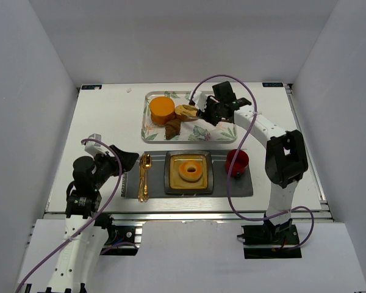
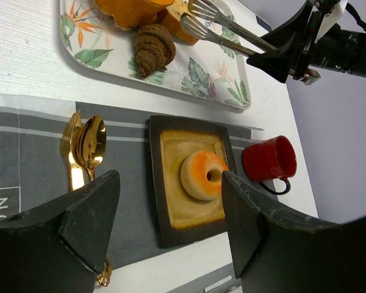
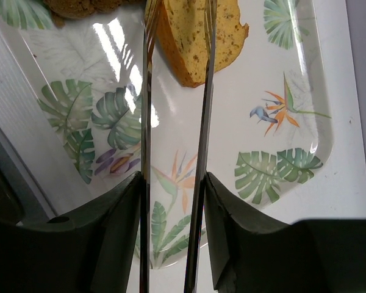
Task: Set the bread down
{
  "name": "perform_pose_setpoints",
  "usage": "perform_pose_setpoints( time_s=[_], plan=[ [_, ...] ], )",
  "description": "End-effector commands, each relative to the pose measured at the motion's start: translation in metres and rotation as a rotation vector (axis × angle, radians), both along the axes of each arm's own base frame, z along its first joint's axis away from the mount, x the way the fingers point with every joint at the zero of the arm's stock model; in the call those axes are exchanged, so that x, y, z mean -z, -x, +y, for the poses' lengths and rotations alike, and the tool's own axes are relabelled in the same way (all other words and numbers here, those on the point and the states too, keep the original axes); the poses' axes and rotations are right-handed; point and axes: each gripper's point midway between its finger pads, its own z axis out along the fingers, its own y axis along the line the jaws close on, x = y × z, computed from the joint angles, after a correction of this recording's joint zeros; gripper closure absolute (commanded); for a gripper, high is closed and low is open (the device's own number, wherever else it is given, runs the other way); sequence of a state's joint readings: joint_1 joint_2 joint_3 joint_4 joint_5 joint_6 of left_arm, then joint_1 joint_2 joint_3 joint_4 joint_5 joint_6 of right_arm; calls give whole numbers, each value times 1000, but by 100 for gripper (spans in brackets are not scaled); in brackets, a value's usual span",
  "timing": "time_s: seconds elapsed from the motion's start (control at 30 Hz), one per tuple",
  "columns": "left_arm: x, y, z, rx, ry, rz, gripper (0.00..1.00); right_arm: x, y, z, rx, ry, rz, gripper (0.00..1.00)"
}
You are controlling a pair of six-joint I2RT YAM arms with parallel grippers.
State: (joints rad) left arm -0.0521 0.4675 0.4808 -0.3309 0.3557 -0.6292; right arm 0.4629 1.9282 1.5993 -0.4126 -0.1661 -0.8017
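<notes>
Gripped by right gripper, tongs held apart, tips over the bread lying on floral tray, seemingly unclamped. Lower until both tips flank the crust, squeeze gently — then lift level, without crushing.

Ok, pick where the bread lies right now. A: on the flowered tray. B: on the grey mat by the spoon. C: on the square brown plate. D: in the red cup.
A: the bread lies on the flowered tray, with the tongs reaching over it; the square plate holds only a doughnut.
</notes>
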Motion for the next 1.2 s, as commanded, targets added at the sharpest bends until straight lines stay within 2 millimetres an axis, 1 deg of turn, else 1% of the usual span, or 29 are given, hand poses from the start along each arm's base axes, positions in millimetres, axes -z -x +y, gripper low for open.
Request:
perform_pose_setpoints(
  time_s=[0.0,0.17,0.3,0.47,0.5,0.53,0.6,0.63,0.67,0.73,0.77,0.83,0.87,0.93,0.97,1.0,1.03,1.07,1.1,1.13,1.17],
  plan=[
    [-2,0,-1,6,7,-13,23,-25,-1,0,-17,-19,-71,51],
    [-3,0,-1,4,4,-13,23,-9,-6,-1,-19,15,-45,51],
    [-4,1,1,-1,1,-12,23,-3,-8,-1,-26,33,-37,52],
    [-4,0,0,1,4,-14,23,5,-6,-3,-31,51,-24,57],
    [-4,0,0,1,5,-16,23,7,-6,-4,-29,53,-20,58],
    [-5,0,0,2,5,-17,23,7,-5,-4,-29,51,-15,63],
    [-7,-1,0,3,4,-21,23,6,-3,-5,-30,48,-5,69],
    [-8,-1,0,2,2,-23,23,5,-2,-6,-27,39,3,76],
    [-8,-1,0,2,2,-22,23,-3,-1,-7,-23,26,-4,80],
    [-9,-1,0,1,4,-24,23,-12,0,-12,-5,-2,-4,84],
    [-9,-1,0,1,4,-26,23,-26,2,-14,-1,-21,-22,85],
    [-9,0,0,1,5,-26,23,-37,8,-19,13,-55,-17,87],
    [-9,0,0,2,7,-27,23,-51,16,-21,9,-76,-30,88],
    [-10,0,-1,3,9,-31,23,-60,33,-22,-7,-106,-14,89],
    [-10,0,-1,4,11,-31,23,-69,48,-25,-16,-123,-16,90],
    [-11,0,-1,4,11,-34,23,-73,61,-24,-35,-146,-1,90],
    [-11,0,-1,6,11,-32,23,-87,77,-28,-50,-166,-6,90],
    [-11,0,-1,4,11,-32,23,-78,94,-29,-65,-169,39,90],
    [-12,0,-1,4,11,-35,23,-78,110,-28,-97,-187,67,90],
    [-10,0,-1,6,11,-32,23,-83,132,-32,-114,-192,82,91],
    [-11,0,-1,7,12,-35,23,-80,147,-34,-140,-190,100,91]
  ],
)
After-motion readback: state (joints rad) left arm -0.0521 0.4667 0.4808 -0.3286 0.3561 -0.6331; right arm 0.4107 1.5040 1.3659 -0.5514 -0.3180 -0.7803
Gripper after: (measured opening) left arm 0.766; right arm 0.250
